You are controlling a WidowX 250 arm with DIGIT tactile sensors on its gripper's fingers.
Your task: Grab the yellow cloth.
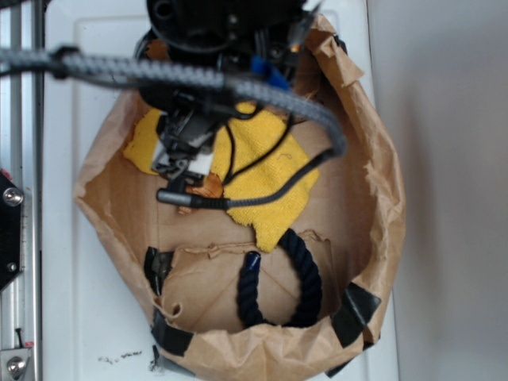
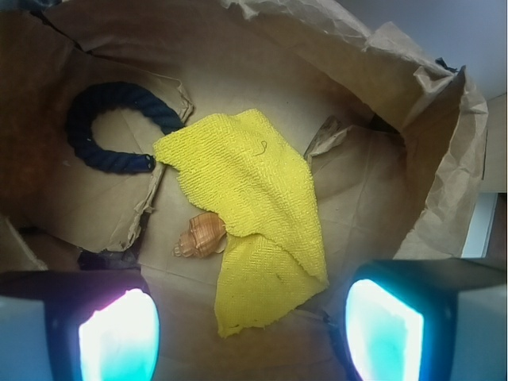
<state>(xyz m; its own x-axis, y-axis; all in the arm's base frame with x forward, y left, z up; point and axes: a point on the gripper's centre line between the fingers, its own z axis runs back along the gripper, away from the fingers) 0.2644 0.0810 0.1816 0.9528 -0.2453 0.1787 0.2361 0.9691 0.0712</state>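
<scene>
Wrist view, L to R. Dark navy rope loop (image 2: 107,127) is lying far left on the brown paper floor, curved open side facing down-right, one end touching or almost touching the left corner of the yellow cloth (image 2: 254,214). Just below that, a torn paper flap (image 2: 143,214) is curling up. Small orange-brown seashell (image 2: 200,236) is sitting against the cloth's left edge, approx. mid-length. Cloth is lying centre, spread flat-ish w/ one fold across it, running from upper left to a ragged lower end between the two fingertips. Crumpled paper bag wall (image 2: 444,151) is rising at right.

Gripper (image 2: 250,325): both fingers (image 2: 119,337) are showing at bottom corners, standing wide apart, nothing between them; cloth's lower end is sitting in the gap but contact w/ pads is not evident.

Exterior view: arm and cabling are covering much of the cloth; gripper (image 1: 181,163) is hanging over the cloth's left part inside the bag (image 1: 373,198). Rope is lying near the front wall. Black tape patches (image 1: 355,311) are showing on the bag rim.
</scene>
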